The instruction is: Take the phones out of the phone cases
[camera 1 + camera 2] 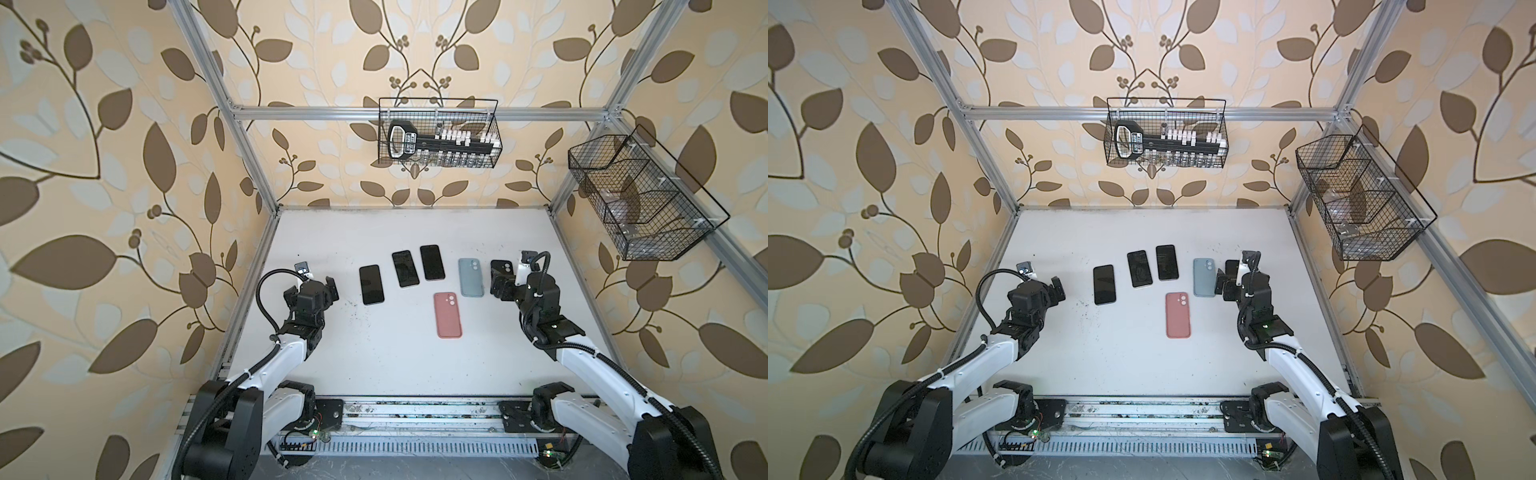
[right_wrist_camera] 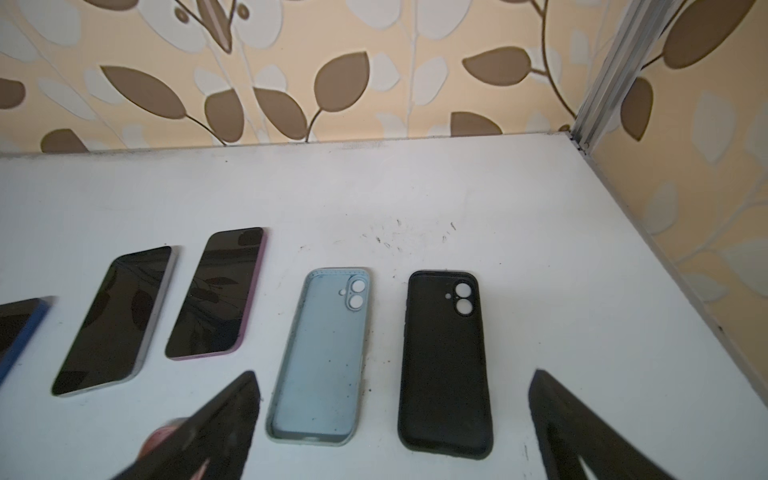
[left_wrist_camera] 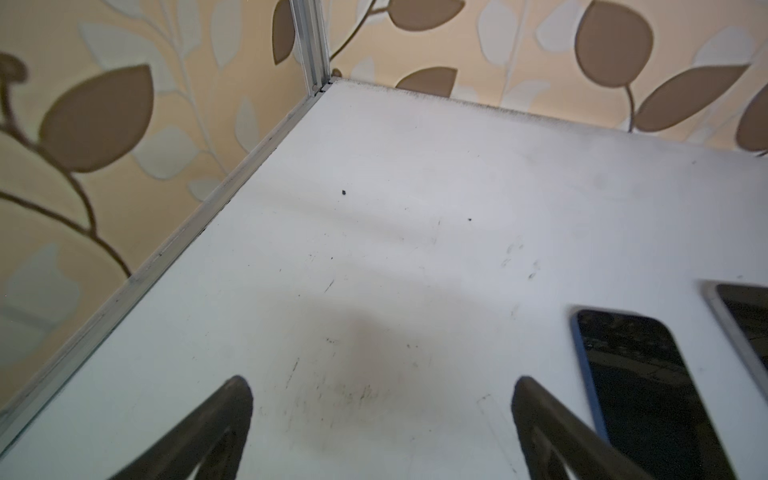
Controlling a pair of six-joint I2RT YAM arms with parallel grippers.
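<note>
A pink phone case [image 1: 448,314] [image 1: 1178,314] lies inside up in the middle of the white table; no phone sits inside it. An empty light-blue case [image 2: 328,357] and an empty black case [image 2: 444,361] lie inside up just beyond my right gripper [image 2: 395,415] [image 1: 498,286], which hovers open and holds nothing. Three bare phones [image 1: 371,284] [image 1: 405,268] [image 1: 432,262] lie screen up in a row. My left gripper [image 3: 382,415] [image 1: 328,291] is open over bare table, left of the blue-edged phone [image 3: 640,382].
A wire basket [image 1: 440,133] with a black-and-white tool hangs on the back wall. Another wire basket [image 1: 640,199] hangs on the right wall. Aluminium frame posts and rails [image 1: 253,166] border the table [image 1: 374,361].
</note>
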